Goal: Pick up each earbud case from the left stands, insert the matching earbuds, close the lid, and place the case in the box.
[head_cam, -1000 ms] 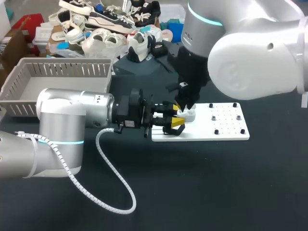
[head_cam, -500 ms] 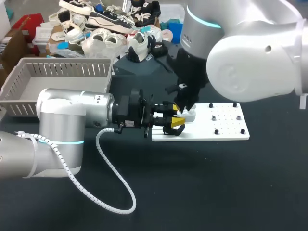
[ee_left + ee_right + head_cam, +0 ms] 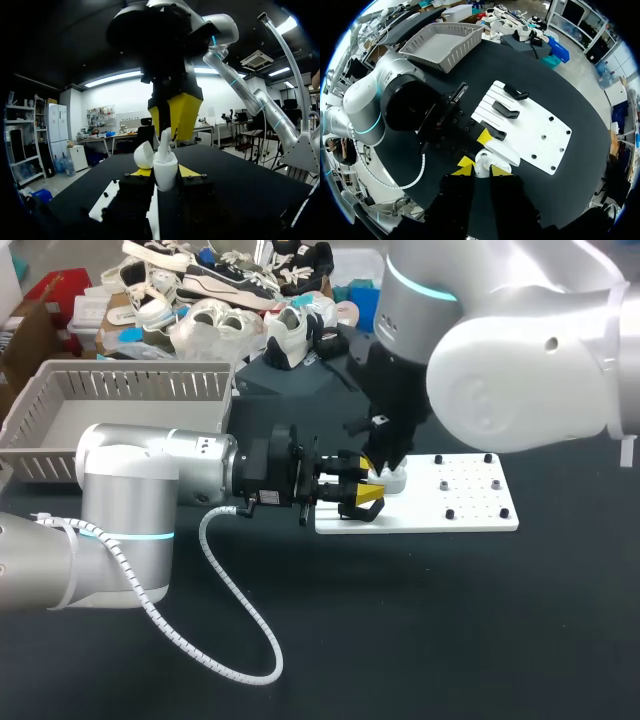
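Left gripper (image 3: 165,172) pinches the open case (image 3: 165,161); right gripper (image 3: 169,131) pinches an earbud (image 3: 164,141) above it. An off-axis push could jam it.

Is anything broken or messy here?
No, nothing looks wrong. The white case stands upright in the left pincer with its lid open, the right pincer holds an earbud at its opening, and the white board lies flat.

Overhead, two close wrists; common case (image 3: 392,478)
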`<act>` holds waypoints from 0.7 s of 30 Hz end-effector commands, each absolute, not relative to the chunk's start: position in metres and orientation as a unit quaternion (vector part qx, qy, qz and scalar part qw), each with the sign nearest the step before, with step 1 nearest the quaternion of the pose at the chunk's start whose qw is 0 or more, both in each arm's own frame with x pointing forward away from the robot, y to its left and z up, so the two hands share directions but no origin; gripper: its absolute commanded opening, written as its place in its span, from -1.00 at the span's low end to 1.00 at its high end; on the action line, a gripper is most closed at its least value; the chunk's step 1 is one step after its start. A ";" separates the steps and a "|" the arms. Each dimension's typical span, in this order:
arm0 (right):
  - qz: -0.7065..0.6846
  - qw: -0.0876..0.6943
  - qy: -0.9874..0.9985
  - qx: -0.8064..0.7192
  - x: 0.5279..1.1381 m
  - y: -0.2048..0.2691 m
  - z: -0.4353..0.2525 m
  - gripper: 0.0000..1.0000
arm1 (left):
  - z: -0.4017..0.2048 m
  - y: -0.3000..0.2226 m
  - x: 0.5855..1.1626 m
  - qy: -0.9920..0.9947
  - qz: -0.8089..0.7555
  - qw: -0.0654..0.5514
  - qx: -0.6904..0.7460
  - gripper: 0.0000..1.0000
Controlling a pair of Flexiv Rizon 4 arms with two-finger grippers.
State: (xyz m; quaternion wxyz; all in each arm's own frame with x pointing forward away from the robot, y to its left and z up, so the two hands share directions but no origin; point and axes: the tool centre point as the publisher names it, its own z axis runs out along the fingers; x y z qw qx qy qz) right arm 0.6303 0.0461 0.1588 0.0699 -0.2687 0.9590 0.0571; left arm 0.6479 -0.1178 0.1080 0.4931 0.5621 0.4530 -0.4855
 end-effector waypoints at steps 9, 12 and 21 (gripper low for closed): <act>0.059 0.075 0.959 -0.267 0.633 0.046 0.157 -1.00 | 0.108 -0.118 0.647 0.453 -0.484 0.495 0.562 -1.00; 0.061 0.074 0.959 -0.268 0.634 0.046 0.156 -1.00 | 0.108 -0.118 0.647 0.453 -0.484 0.495 0.562 -1.00; 0.065 0.078 0.959 -0.265 0.635 0.045 0.154 -1.00 | 0.108 -0.118 0.647 0.453 -0.484 0.495 0.562 -1.00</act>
